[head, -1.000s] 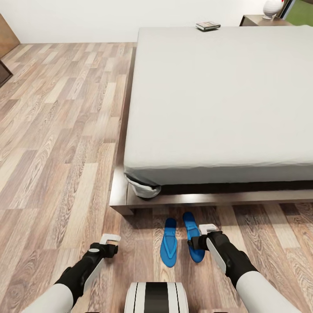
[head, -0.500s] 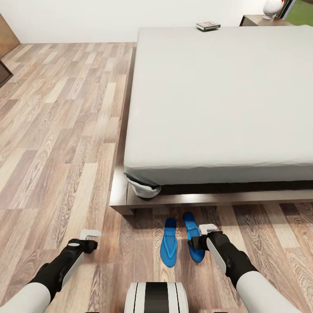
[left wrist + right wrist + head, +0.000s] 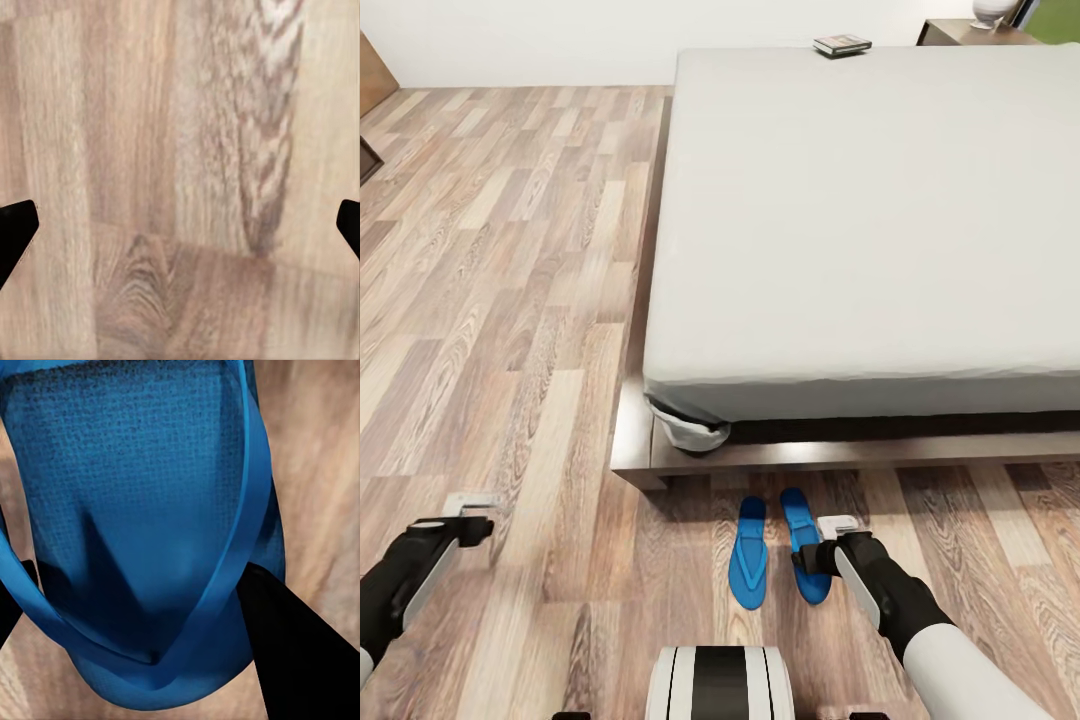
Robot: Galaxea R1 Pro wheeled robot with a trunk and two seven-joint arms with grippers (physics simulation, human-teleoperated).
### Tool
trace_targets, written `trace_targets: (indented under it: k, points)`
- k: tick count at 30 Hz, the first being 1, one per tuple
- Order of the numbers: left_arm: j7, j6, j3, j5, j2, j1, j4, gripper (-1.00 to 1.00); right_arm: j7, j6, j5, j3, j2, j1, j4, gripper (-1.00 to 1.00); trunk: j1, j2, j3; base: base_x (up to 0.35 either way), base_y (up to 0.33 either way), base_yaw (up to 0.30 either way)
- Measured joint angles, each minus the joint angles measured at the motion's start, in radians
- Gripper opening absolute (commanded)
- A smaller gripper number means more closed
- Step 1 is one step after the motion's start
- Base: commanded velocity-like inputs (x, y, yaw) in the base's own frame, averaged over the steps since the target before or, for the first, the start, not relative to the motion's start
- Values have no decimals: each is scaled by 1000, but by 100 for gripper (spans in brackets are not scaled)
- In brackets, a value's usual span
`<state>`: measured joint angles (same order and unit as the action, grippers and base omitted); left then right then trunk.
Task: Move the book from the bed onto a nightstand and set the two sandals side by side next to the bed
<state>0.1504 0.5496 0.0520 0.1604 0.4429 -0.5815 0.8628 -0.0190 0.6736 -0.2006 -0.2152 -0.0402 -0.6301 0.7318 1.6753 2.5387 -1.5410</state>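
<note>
Two blue sandals lie side by side on the floor just off the bed's [image 3: 860, 220] foot end: the left sandal [image 3: 748, 565] and the right sandal [image 3: 797, 515]. My right gripper [image 3: 830, 532] sits over the right sandal's near end. In the right wrist view the gripper [image 3: 139, 592] is closed in on that sandal [image 3: 142, 510], with a dark finger [image 3: 300, 652] against its side. My left gripper [image 3: 475, 503] is out over bare floor at the far left, open [image 3: 180, 232]. The book [image 3: 841, 45] lies at the bed's far edge. A nightstand [image 3: 960, 32] stands beyond the far right corner.
A dark wooden frame ledge [image 3: 660, 460] juts out around the mattress near the sandals. Wood-plank floor [image 3: 510, 250] stretches left of the bed. A white object [image 3: 992, 10] stands on the nightstand. My own base [image 3: 720, 685] shows at the bottom.
My left arm has swung outward to the left, away from the sandals. The view has shifted slightly. The right arm and both sandals have stayed put.
</note>
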Motion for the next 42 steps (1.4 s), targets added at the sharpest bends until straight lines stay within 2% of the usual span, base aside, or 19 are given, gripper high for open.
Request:
trace_targets:
  k: [4, 8, 10, 13, 17, 25, 31, 42]
  points:
    - [-1, 33, -19, -1, 6, 0, 59, 100, 0, 0, 0, 0, 0, 0, 0, -100, 1, 0, -8, 0, 0, 0]
    - [-2, 78, -25, -1, 25, 0, 104, 100, 0, -17, 1, 0, -1, 0, 0, -100, 3, 1, -23, 0, 0, 0]
    - [-2, 87, -26, -1, 31, 0, 113, 100, 0, -31, 1, 1, -1, 0, 0, -100, 3, 1, -23, 0, 0, 0]
    - [-2, 93, -27, -1, 35, 0, 119, 100, 0, -41, 0, 1, -2, -9, -1, -100, 3, 1, -23, 0, 0, 0]
    - [-2, 96, -28, 0, 37, 0, 121, 100, 0, -46, 0, 2, -4, -22, -17, -100, 5, 2, -39, 0, 0, 0]
    - [-2, 97, -27, -1, 38, 0, 122, 100, 6, -53, 0, 0, -7, -31, -26, -100, 5, 2, -39, 0, 0, 0]
    - [-2, 97, -28, -1, 38, 0, 122, 100, 13, -113, -1, 0, -8, -32, -29, -100, 5, 2, -39, 0, 0, 0]
    - [-2, 97, -27, 0, 38, 1, 122, 100, 13, -135, -2, 0, -3, -32, -31, -100, 8, 4, -70, 0, 0, 0]
